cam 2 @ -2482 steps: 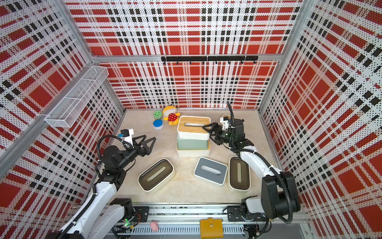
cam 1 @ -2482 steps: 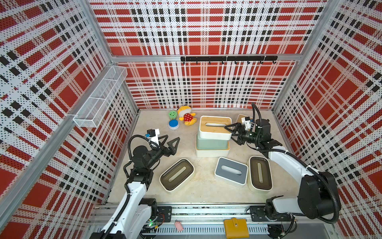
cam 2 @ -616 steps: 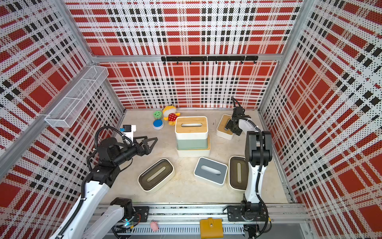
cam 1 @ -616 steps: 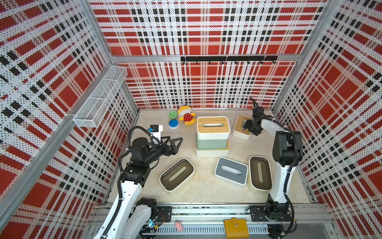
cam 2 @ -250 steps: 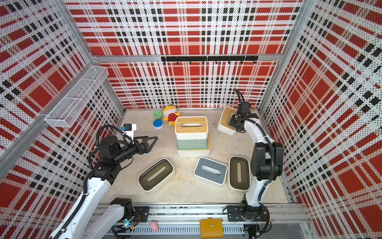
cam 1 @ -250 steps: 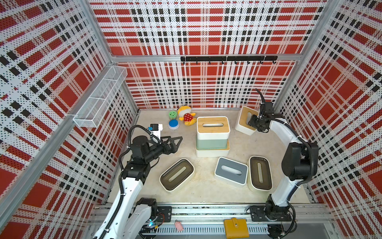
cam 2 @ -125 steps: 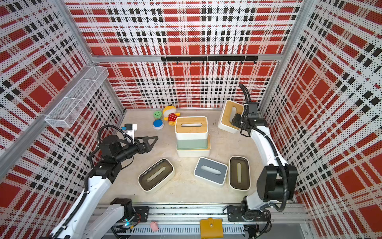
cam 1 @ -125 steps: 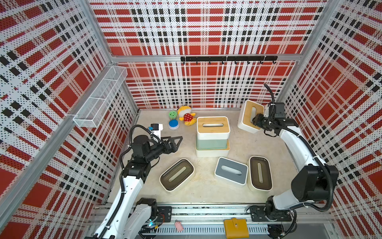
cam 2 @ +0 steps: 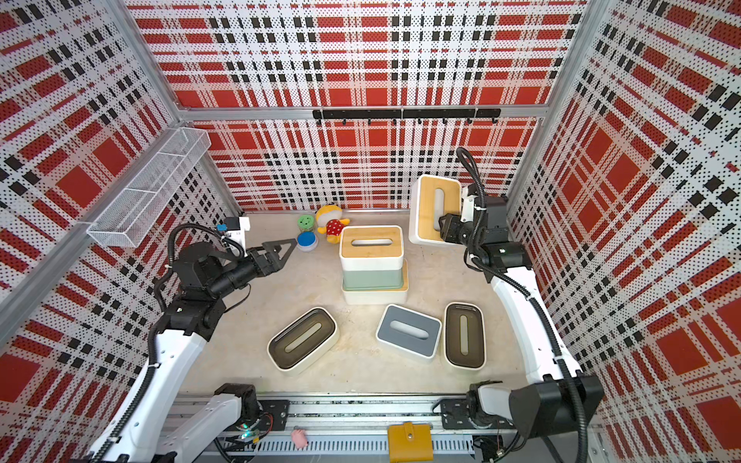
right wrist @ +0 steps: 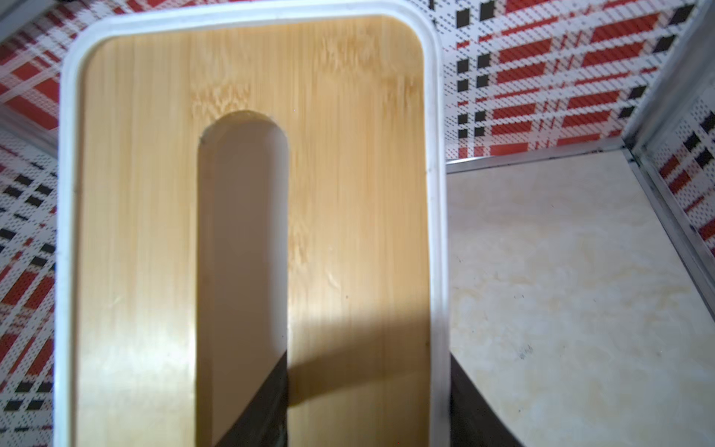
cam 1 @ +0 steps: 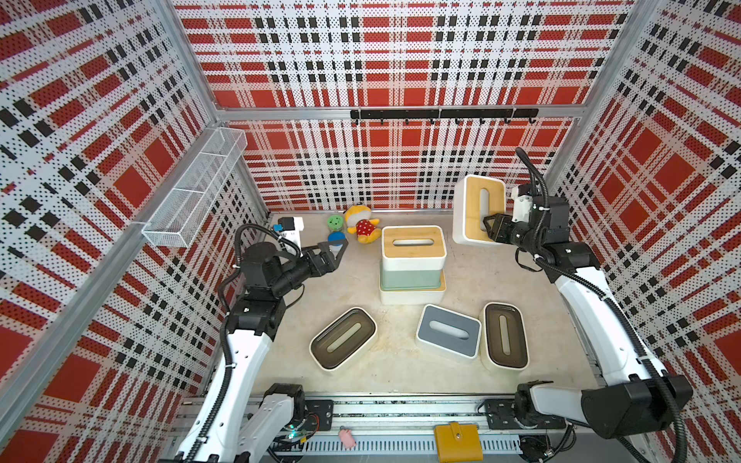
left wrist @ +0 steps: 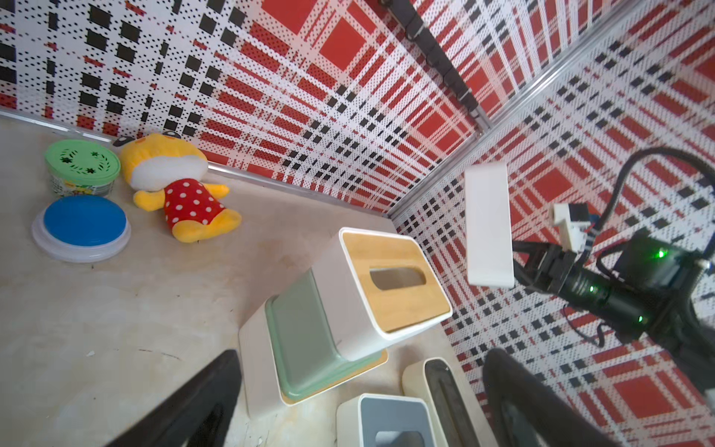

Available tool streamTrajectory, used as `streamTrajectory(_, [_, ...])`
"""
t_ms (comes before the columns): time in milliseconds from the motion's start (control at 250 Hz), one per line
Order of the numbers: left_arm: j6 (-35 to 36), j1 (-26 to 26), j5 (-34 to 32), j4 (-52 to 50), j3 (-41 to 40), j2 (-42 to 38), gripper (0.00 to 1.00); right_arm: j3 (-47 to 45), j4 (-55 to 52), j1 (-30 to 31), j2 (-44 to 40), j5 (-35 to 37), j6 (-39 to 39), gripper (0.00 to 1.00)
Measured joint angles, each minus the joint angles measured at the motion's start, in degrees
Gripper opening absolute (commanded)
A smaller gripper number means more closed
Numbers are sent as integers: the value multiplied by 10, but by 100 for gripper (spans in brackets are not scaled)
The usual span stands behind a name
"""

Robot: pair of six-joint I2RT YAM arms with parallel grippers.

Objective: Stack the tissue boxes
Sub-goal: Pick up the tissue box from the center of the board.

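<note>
Right gripper (cam 1: 490, 229) is clamped on the bamboo-lid box (cam 1: 475, 208); in the right wrist view one finger (right wrist: 251, 406) is seen inside the oval slot, the other outside the long rim. The box is now held clear of the table (cam 1: 473, 280), tipped on edge with its lid facing the arm. A second ago it was lower, near the back right corner. The pick is judged done, with a carry to the three-box stack (cam 1: 413, 250) next, after levelling. Left gripper (cam 1: 336, 251) is spread wide and empty, left of the stack. Left unstacked in front: left brown-lid box (cam 1: 343, 338), grey-lid box (cam 1: 448, 330), right brown-lid box (cam 1: 504, 334).
</note>
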Motion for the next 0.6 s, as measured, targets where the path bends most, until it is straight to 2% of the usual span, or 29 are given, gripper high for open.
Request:
streamTrajectory(220, [-84, -1, 52, 9, 83, 73, 100, 1, 7, 28, -12, -50, -40, 38])
streamTrajectory(476, [-36, -95, 75, -110, 253, 155, 99, 27, -16, 89, -12, -74, -101, 38])
streamTrajectory(600, [-14, -129, 77, -154, 301, 188, 100, 33, -23, 114, -12, -88, -123, 38])
